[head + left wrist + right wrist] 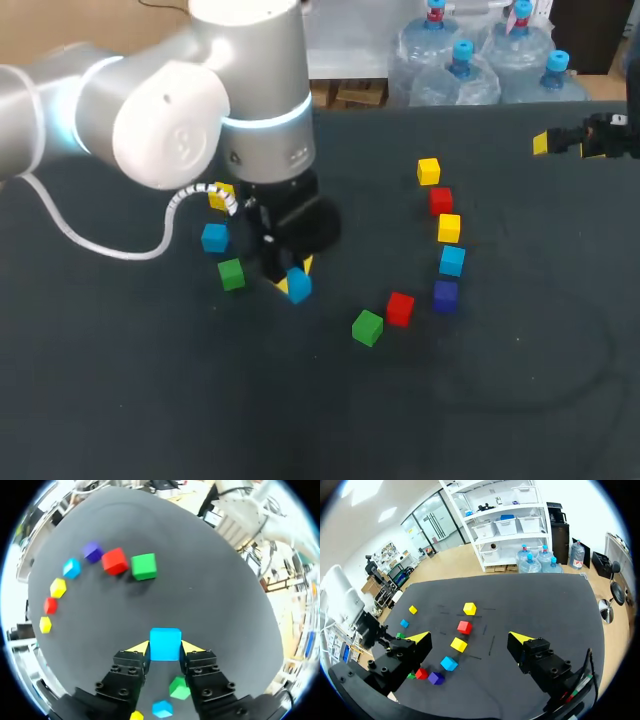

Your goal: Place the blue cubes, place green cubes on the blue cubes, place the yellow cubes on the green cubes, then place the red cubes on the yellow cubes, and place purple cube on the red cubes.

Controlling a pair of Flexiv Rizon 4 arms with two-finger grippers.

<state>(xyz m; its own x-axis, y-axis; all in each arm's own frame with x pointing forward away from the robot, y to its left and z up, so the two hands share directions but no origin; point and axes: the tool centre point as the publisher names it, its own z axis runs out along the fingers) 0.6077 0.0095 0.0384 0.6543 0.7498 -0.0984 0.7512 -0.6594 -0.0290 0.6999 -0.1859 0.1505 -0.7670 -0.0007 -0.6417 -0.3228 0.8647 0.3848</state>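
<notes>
My left gripper (290,278) is shut on a blue cube (298,285), which in the left wrist view sits squarely between the yellow tips as the blue cube (165,643). To the left of it lie a green cube (231,273), another blue cube (214,237) and a yellow cube (221,196). To the right of it are a green cube (144,566) and a red cube (115,561). A curved row runs purple cube (445,296), blue (452,260), yellow (449,228), red (440,201), yellow (428,171). My right gripper (565,143) hangs open at the far right, holding nothing.
The dark table (520,380) has free room at the front and on the right. In the right wrist view the open right gripper (470,638) is high above the row of cubes, with the left arm (367,630) off to one side.
</notes>
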